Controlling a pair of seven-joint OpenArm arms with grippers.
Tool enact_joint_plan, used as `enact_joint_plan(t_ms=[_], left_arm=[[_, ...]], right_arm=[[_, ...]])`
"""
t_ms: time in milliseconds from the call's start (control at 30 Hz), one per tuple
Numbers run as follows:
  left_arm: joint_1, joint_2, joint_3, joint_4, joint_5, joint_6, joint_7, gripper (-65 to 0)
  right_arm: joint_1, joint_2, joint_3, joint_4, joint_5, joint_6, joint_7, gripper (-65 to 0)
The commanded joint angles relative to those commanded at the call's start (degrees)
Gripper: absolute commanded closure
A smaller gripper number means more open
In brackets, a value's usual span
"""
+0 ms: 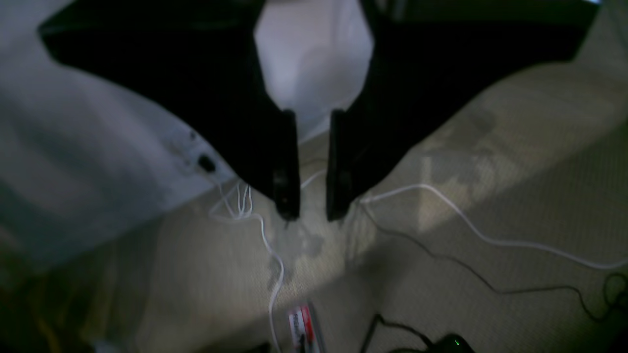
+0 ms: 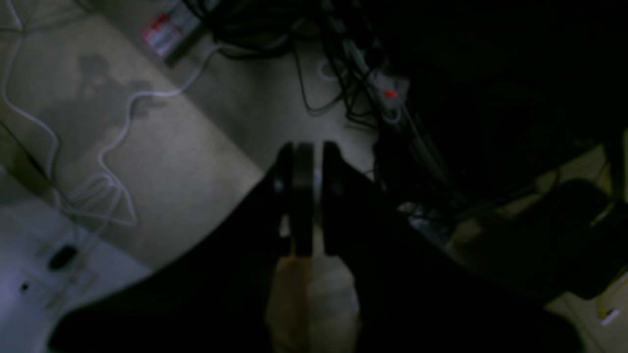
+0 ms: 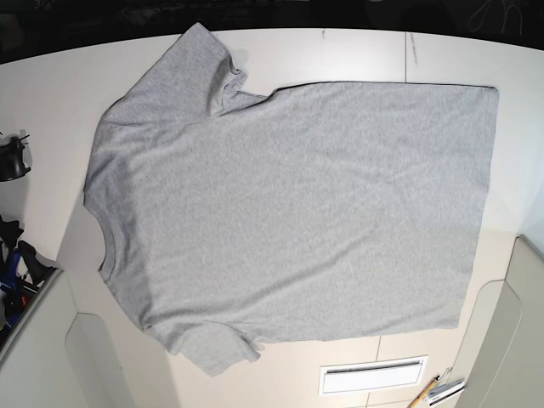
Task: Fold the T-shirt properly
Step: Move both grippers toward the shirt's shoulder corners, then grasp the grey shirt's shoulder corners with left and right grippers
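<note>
The light heather-grey cotton T-shirt lies spread on the pale desk, collar at nine o'clock. Both hands, left and right, sit slightly parted, gripping nothing; smooth that two-o'clock-running crease, then pinch matching edge points.

The left gripper is open a little, its two black fingers side by side. The right gripper has just a thin gap.

Both my wrist views very dim — blurred, my jaws only black shapes, base view bright, softly shadowed
</note>
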Motion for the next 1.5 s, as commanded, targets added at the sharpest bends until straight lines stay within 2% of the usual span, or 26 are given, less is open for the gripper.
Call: enact_joint_plan(t_ms=[167, 300, 400, 533, 633, 733, 833, 867, 967, 1000, 1100, 1167, 1200, 1267, 1333, 1467, 1500], left_arm=[[8.07, 0.0, -7.15, 12.63, -1.9, -0.02, 1.62, -13.6], [13.6, -0.02, -12.83, 22.08, -1.92, -0.02, 2.45, -13.6], [17.77, 0.02, -17.33, 28.7, -4.79, -0.02, 2.91, -13.6], [22.12, 0.02, -24.24, 37.66, -6.67, -0.02, 3.17, -13.6], [24.57, 0.02, -30.03, 43.74, -8.0, -0.02, 4.35, -13.6], [26.47, 0.0, -36.13, 48.7, -11.67, -0.37, 6.32, -13.6], [27.71, 0.02, -42.01, 52.43, -14.86, -2.93, 6.36, -13.9], [27.71, 0.02, -43.82, 53.31, -16.06, -3.06, 7.02, -15.4], [27.67, 0.0, -48.68, 54.82, -20.7, -3.04, 7.39, -28.2], [27.63, 0.0, -49.96, 54.95, -21.77, -3.02, 7.34, -30.9], [27.1, 0.0, -52.59, 54.97, -22.47, -3.02, 7.37, -31.5], [26.49, -0.02, -53.18, 54.97, -22.45, -3.02, 7.39, -31.7], [26.16, -0.07, -53.18, 54.97, -22.45, -3.02, 7.37, -31.7], [25.24, -0.13, -53.18, 54.95, -22.43, -2.99, 7.39, -36.0], [24.61, -0.15, -53.18, 54.95, -22.45, -3.02, 7.39, -39.6], [24.5, -0.15, -53.18, 54.95, -22.45, -2.99, 7.39, -39.6], [24.48, -0.15, -53.18, 54.95, -22.45, -2.99, 7.39, -39.6]], right_arm=[[-5.99, 6.64, 0.85, 12.46, -0.24, -0.02, -2.58, -4.3], [-10.56, 9.86, 4.9, 20.17, -0.22, -0.2, -2.95, -4.3], [-13.64, 10.88, 9.86, 25.77, -0.22, -0.2, -4.46, -4.3], [-16.52, 10.86, 17.31, 34.32, 0.11, -0.17, -10.51, -3.6], [-17.84, 10.86, 21.92, 40.63, 3.41, -0.04, -12.52, -3.4], [-18.1, 10.86, 24.79, 45.72, 5.62, 2.75, -16.24, -2.5], [-18.1, 10.86, 26.64, 49.88, 7.89, 2.86, -18.49, -2.5], [-18.1, 10.86, 27.12, 51.1, 8.24, 2.84, -18.58, -2.5], [-18.08, 10.84, 28.52, 54.86, 8.68, 2.56, -18.8, -2.6], [-18.08, 10.84, 29.07, 56.15, 8.68, 1.25, -18.8, -2.6], [-17.9, 10.6, 30.69, 59.78, 8.68, -6.05, -19.12, -4.0], [-17.55, 8.98, 31.67, 60.85, 8.39, -9.88, -20.92, -10.1], [-17.2, 7.61, 32.2, 60.83, 8.39, -10.75, -21.9, -15.0], [-16.26, 4.46, 33.11, 60.63, 8.39, -10.73, -24.83, -25.2], [-15.19, 0.94, 33.51, 60.46, 8.35, -10.75, -27.3, -31.7], [-14.58, -3.72, 33.53, 60.26, 8.2, -10.01, -28.46, -32.4], [-14.58, -4.44, 33.53, 60.06, 8.22, -10.01, -28.46, -34.6]])
